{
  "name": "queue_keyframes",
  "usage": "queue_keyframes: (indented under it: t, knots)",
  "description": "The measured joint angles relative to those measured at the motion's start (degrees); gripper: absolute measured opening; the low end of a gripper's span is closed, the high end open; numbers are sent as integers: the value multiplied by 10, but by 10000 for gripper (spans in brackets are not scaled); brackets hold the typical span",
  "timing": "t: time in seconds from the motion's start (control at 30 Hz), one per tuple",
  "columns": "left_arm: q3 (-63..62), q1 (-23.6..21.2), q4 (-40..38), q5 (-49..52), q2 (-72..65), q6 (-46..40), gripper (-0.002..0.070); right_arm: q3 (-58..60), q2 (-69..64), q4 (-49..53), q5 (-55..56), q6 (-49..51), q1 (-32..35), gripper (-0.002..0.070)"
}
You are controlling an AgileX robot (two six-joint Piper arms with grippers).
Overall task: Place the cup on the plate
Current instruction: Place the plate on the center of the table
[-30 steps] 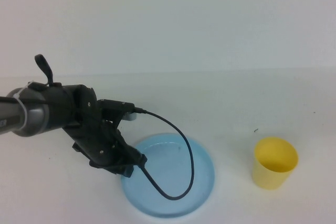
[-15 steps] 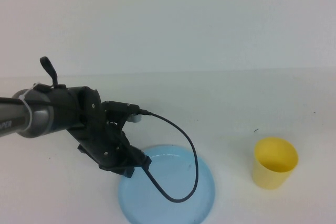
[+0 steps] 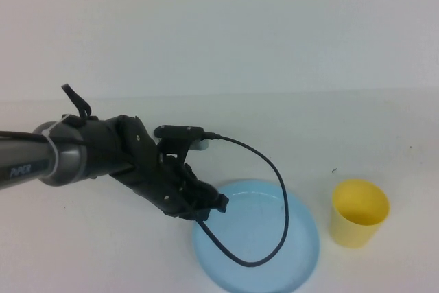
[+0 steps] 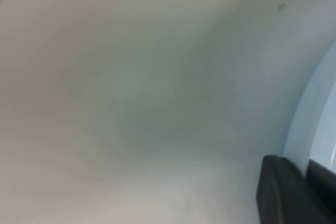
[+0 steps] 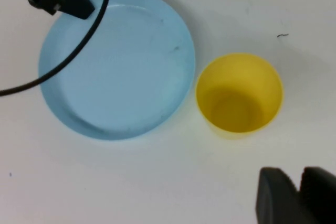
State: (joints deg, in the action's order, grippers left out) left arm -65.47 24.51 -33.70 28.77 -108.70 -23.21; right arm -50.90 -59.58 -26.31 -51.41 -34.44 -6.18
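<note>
On table: round light-blue plastic plate (image 3: pixel 257 238), rim pinched by closed left gripper (image 3: pixel 211 205). Yellow plastic cup (image 3: pixel 359 213) beside, unheld. Right gripper (image 5: pixel 296 195) above, jaws narrow, empty. Plate-positioning step; next, grasp cup.

Cup (image 3: pixel 359 212): small plain yellow tapered cup, no handle, standing upright and empty on the white tabletop (image 3: pixel 309 135), mouth up. Plate (image 3: pixel 264 252): round, shallow, light blue, low raised rim, lying flat just left of the cup, near it but not touching.
</note>
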Motion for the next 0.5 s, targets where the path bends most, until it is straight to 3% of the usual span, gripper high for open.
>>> queue_keyframes:
  t: [0.4,0.5]
  knots:
    - [-13,14,-20,-33,-2,-21,4,10,-73,0,24,22,0,120]
    - [-27,14,-20,-20,-2,-26,38,10,-97,0,32,26,0,151]
